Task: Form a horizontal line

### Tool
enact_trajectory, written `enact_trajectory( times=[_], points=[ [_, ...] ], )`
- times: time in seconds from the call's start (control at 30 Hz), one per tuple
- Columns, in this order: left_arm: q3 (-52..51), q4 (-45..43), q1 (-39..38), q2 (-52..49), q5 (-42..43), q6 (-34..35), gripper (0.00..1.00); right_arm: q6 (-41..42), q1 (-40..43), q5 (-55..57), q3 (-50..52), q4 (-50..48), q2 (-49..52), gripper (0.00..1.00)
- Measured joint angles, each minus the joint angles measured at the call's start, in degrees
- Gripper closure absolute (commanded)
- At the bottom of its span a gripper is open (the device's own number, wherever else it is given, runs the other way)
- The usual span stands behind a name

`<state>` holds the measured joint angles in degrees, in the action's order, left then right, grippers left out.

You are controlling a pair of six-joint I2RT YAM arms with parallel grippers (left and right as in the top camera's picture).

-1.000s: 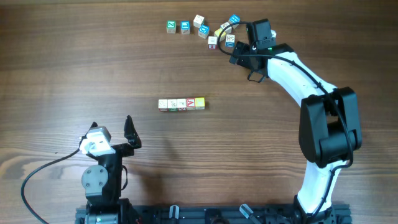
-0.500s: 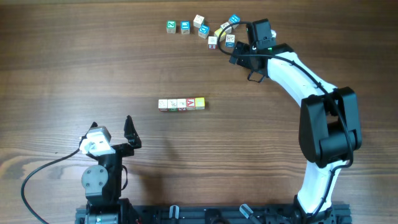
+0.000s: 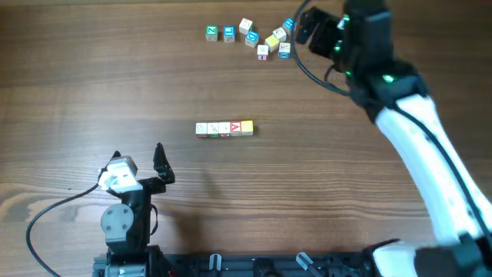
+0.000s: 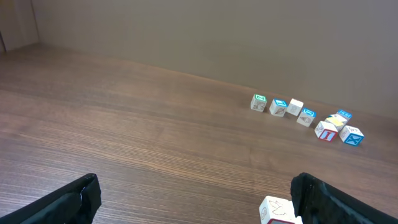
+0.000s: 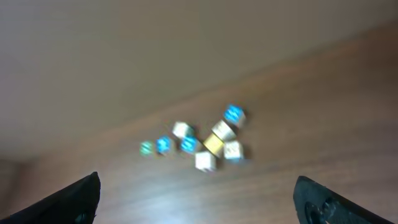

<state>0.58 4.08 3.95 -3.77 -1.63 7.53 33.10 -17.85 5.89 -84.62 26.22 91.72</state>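
The horizontal line (image 3: pixel 224 128) is a short row of pale letter cubes edge to edge at mid table, with a red "A" and a yellow cube at its right end. Its left end shows low in the left wrist view (image 4: pixel 278 210). My left gripper (image 3: pixel 138 156) is open and empty, near the front edge, below and left of the row; its fingers (image 4: pixel 199 199) are wide apart. My right gripper (image 5: pixel 199 199) is open and empty, high above the table, looking down at the loose cubes (image 5: pixel 205 144), which are blurred. The right arm (image 3: pixel 361 42) looms large at the top right.
The loose scatter of cubes (image 3: pixel 252 35), several blue or teal, lies at the far edge of the table; it also shows in the left wrist view (image 4: pixel 305 115). A black cable (image 3: pixel 46 215) runs from the left arm at the front left.
The right arm has lifted up and away from the loose cubes and now looks much larger in the overhead view. The row, the scatter and the left arm have not moved.
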Motion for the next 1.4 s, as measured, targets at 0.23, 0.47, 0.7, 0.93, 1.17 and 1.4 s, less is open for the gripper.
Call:
enact_trajectory(
  times=[0.23, 0.47, 0.7, 0.93, 1.17, 1.4],
  points=[
    [0.0, 0.0, 0.0, -0.1, 0.0, 0.0, 0.0, 0.0, 0.0, 0.4, 0.0, 1.0, -21.6, 0.0],
    [0.0, 0.0, 0.0, -0.1, 0.0, 0.0, 0.0, 0.0, 0.0, 0.4, 0.0, 2.2, -26.6, 0.0],
    [0.0, 0.0, 0.0, -0.1, 0.0, 0.0, 0.0, 0.0, 0.0, 0.4, 0.1, 16.9, -23.1, 0.0],
    [0.0, 0.0, 0.0, -0.1, 0.0, 0.0, 0.0, 0.0, 0.0, 0.4, 1.2, 13.4, -23.6, 0.0],
    [0.0, 0.0, 0.0, -0.1, 0.0, 0.0, 0.0, 0.0, 0.0, 0.4, 18.5, -5.3, -28.3, 0.0],
    [0.0, 0.0, 0.0, -0.2, 0.0, 0.0, 0.0, 0.0, 0.7, 0.4, 44.0, -18.8, -44.9, 0.0]
  ],
)
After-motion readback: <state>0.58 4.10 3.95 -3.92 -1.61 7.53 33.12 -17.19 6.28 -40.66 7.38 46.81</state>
